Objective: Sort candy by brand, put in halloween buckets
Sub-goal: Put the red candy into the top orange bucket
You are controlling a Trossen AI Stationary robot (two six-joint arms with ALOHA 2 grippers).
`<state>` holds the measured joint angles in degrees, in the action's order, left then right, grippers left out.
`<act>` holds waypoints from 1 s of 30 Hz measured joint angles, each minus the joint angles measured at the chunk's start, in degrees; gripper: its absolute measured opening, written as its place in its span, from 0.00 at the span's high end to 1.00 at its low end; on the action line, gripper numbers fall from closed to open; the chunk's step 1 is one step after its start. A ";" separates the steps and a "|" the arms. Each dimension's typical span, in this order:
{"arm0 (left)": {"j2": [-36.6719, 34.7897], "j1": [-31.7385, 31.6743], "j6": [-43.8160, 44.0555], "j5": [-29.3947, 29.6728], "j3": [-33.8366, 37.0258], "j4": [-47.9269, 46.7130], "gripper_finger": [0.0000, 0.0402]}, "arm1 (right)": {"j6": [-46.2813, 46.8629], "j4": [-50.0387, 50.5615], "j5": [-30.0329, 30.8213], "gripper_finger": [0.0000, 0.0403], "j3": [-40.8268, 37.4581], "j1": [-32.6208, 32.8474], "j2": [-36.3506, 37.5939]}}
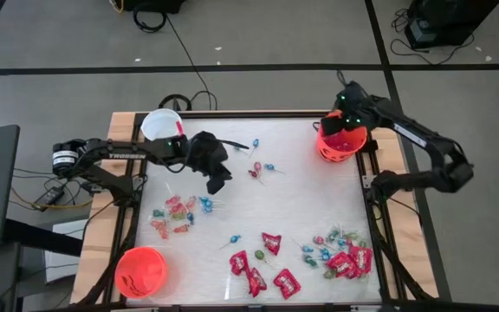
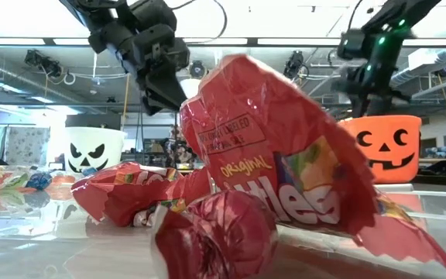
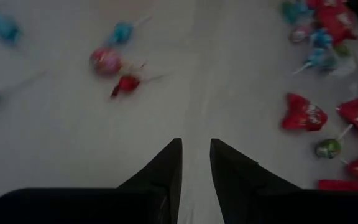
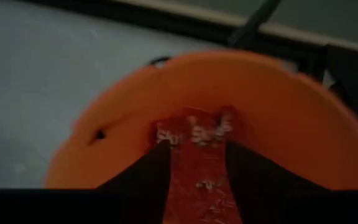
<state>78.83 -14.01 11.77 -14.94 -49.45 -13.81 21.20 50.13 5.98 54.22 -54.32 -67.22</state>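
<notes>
A red packet (image 4: 194, 162) lies between the right claw's (image 4: 194, 186) parted fingers, over the orange bucket (image 4: 278, 112). It looks light and crinkly; pinch its flat middle. The left claw (image 3: 196, 163) hangs empty, slightly apart.

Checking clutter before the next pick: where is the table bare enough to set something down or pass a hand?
Bare: the middle of the table, between the left hand and the orange bucket. Crowded: the red packets along the near edge and the heap at the near right corner.

My overhead camera looks straight down on the whole white worktop (image 1: 301, 199); my low one sits against a red crinkled candy packet (image 2: 285, 163), facing the orange pumpkin-faced plastic bucket (image 2: 382, 147) both share.
</notes>
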 joint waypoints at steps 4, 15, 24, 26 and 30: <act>0.00 2.40 -4.11 -0.14 0.00 4.38 0.78 | 0.19 -0.06 -1.35 0.52 0.00 1.57 6.91; 7.28 13.38 -7.13 -4.63 0.00 26.11 0.73 | 7.45 -2.29 -11.17 0.52 0.00 12.72 20.24; 21.52 20.06 -4.01 -4.70 0.02 45.35 0.54 | 11.46 -0.60 -11.73 0.52 0.00 26.12 22.51; 24.90 20.84 -3.89 -4.70 0.00 49.08 0.53 | 10.71 -0.03 -11.29 0.52 0.00 29.34 21.87; 31.44 22.07 -3.71 -4.60 -1.26 52.92 0.53 | 10.13 0.61 -8.71 0.52 0.00 34.70 19.98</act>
<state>110.27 8.06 8.05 -19.54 -50.71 39.11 31.33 50.74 -2.74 54.22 -19.62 -47.24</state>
